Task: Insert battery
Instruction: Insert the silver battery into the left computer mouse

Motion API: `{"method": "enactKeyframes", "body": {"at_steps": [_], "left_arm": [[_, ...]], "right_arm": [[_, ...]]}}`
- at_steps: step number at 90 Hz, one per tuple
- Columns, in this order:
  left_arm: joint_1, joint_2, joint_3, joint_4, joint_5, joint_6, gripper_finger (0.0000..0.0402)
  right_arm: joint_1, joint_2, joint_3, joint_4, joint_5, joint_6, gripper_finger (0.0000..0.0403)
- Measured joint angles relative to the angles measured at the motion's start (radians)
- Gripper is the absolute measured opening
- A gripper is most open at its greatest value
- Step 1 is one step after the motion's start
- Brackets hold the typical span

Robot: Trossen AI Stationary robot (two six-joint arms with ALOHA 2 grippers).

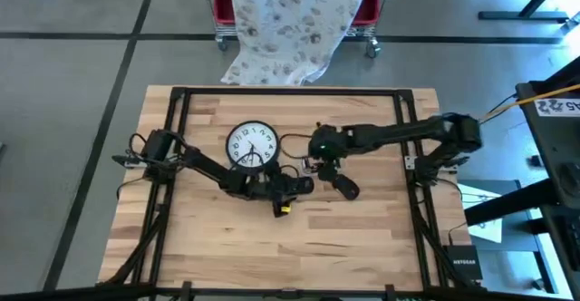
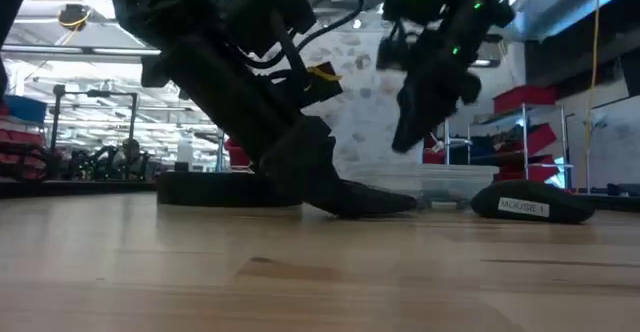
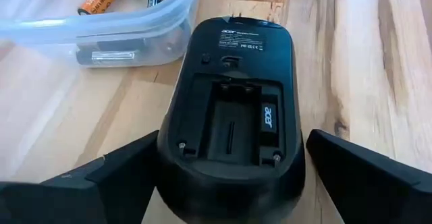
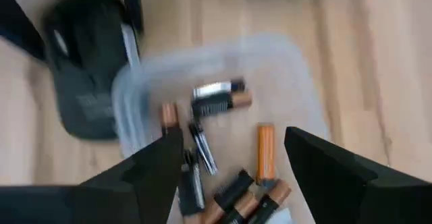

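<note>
Wall clock [image 1: 250, 145] lies face up left of centre in the high view. Just below and right of it, the left gripper [image 1: 292, 189] rests low on the wooden table [image 1: 362, 237], jaws spread wide either side of the upturned mouse [image 3: 231, 109]; its battery bay is open and empty. Right of centre, the right gripper [image 1: 324, 160] hangs over the clear plastic tub [image 4: 297, 82], jaws wide, holding nothing. Loose batteries [image 4: 265, 153] lie in the tub. The mouse lies alongside.
</note>
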Motion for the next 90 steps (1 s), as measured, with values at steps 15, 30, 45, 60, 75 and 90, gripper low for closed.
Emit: {"method": "enactKeyframes", "body": {"at_steps": [15,30,45,60,75,90], "left_arm": [[-0.007,0.000,0.000,-0.001,-0.022,0.013,0.0354],[-0.013,0.000,-0.001,-0.003,-0.028,0.011,0.0354],[-0.019,0.000,-0.001,-0.007,-0.033,0.011,0.0354],[-0.020,0.000,-0.001,-0.016,-0.041,0.010,0.0354],[-0.021,0.000,-0.001,-0.029,-0.051,0.009,0.0354],[-0.023,0.000,-0.001,-0.032,-0.052,-0.003,0.0354]], "right_arm": [[-0.052,0.073,0.023,-0.016,-0.029,-0.060,0.0248],[-0.096,0.121,0.023,-0.013,-0.156,-0.104,0.0247],[-0.098,0.156,0.023,0.005,-0.200,-0.142,0.0216],[-0.097,0.200,0.024,0.032,-0.228,-0.146,0.0163],[-0.097,0.234,0.029,0.034,-0.216,-0.147,0.0114],[-0.097,0.249,0.030,0.030,-0.194,-0.126,0.0031]]}}
